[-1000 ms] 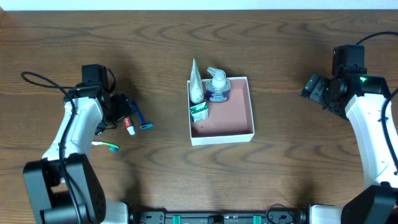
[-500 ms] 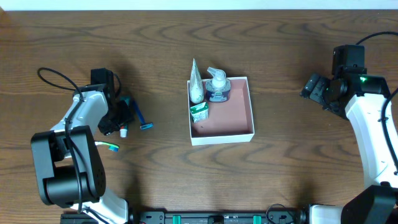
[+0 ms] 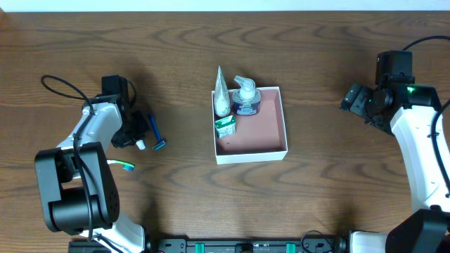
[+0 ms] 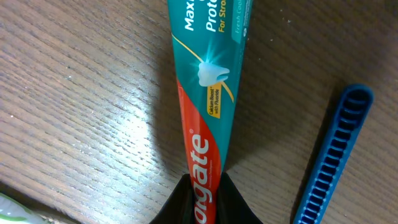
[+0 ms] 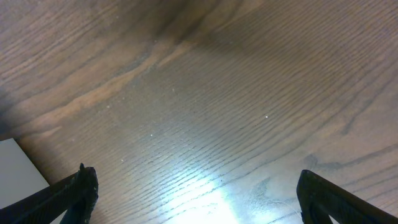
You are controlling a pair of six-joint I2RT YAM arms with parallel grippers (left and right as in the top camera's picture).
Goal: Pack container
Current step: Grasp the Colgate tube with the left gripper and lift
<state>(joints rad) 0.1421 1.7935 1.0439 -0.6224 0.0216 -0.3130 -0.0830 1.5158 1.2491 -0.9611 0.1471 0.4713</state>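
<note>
your left claw (image 4: 203, 200) pinched shut on the Colgate toothpaste tube (image 4: 209, 93), blue razor (image 4: 336, 155) just beside it, your right claw (image 5: 199, 194) wide open, empty

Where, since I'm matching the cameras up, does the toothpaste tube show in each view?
Overhead: the toothpaste tube lies left of centre, with mostly its white cap end showing.
Left wrist: it runs down the middle, from the top edge to the bottom.
Right wrist: not in it.
Shared landmark: the blue razor, right beside the tube.
</note>
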